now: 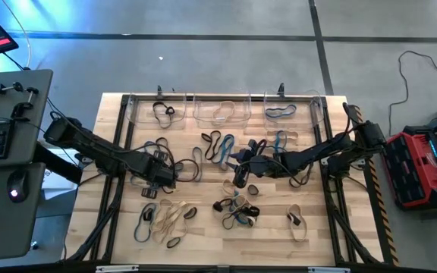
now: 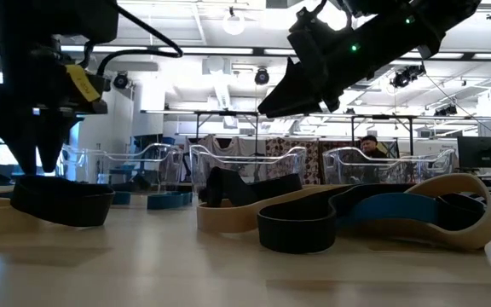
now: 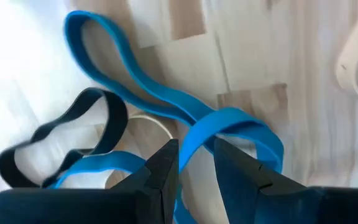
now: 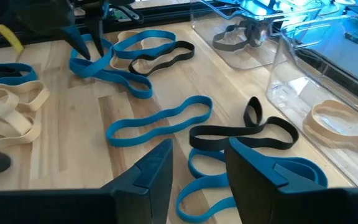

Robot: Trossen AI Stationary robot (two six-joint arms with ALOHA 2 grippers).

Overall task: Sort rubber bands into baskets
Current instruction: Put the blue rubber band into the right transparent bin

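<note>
Near the middle of the wooden table, on the side of the three clear baskets that faces the arms, I have the left gripper down over a long blue rubber band; its fingers stand a little apart with a strand of that band running up between them, and I cannot tell whether they pinch it or merely straddle it. That band lies beside a black band, with which it overlaps, so I judge a lift could drag the neighbour along. These loops look light, soft and floppy: they will sag and stretch rather than keep shape, and the flat rubber should grip well but may snag on others. I would take hold of a single strand where it rises clear of the wood, away from crossings. My right gripper hovers farther from the baskets' left end, fingers apart and empty, above a black band and a blue one. Loose bands lie scattered in front of the baskets; each basket already holds at least one.
</note>
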